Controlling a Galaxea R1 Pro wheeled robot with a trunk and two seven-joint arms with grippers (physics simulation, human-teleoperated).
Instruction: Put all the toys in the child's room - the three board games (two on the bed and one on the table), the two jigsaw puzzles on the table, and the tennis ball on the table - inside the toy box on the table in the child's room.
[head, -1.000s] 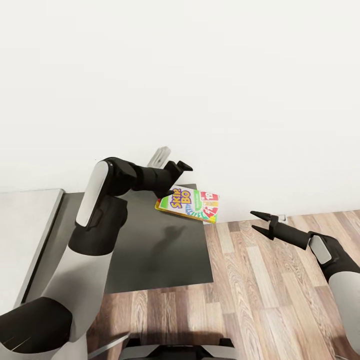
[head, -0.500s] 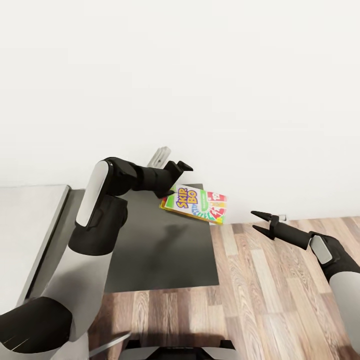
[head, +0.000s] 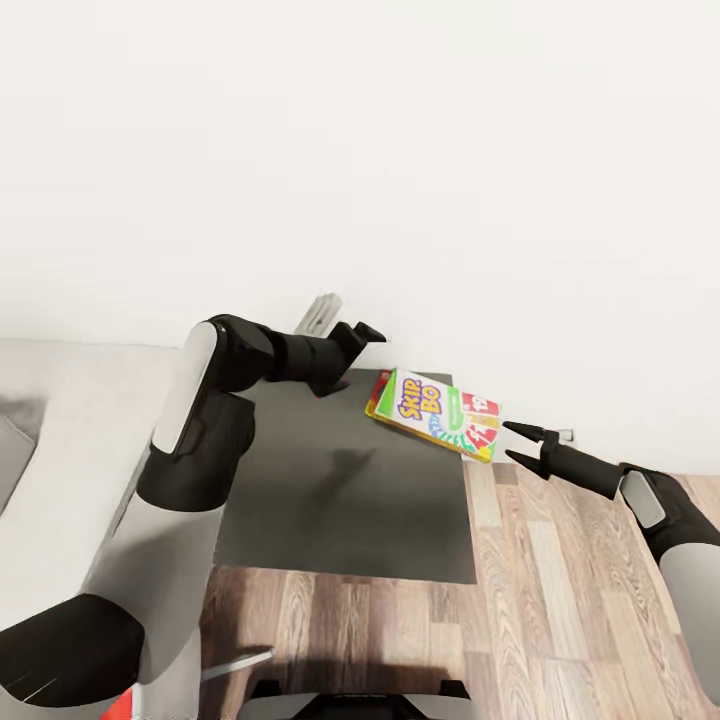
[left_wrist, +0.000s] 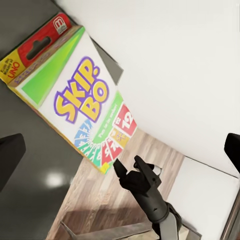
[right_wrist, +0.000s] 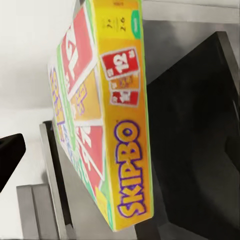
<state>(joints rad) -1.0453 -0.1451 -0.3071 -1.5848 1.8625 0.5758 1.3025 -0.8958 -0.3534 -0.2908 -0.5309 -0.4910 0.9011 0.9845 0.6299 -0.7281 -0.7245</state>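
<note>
At the left, the left gripper (head: 352, 352) is above the dark grey desk section (head: 340, 500) with its fingers spread wide and nothing between them. The SKIP-BO game box (head: 435, 414) lies tilted at the far right corner of this desk, partly over the edge. Just beside it at the right, the right gripper (head: 522, 444) has its two fingers apart and holds nothing.

Glossy printed card on the game box (head: 432, 414); matt dark top on the desk (head: 340, 490); wood-plank floor (head: 560, 600); smooth black plastic on the right gripper (head: 520, 443).
</note>
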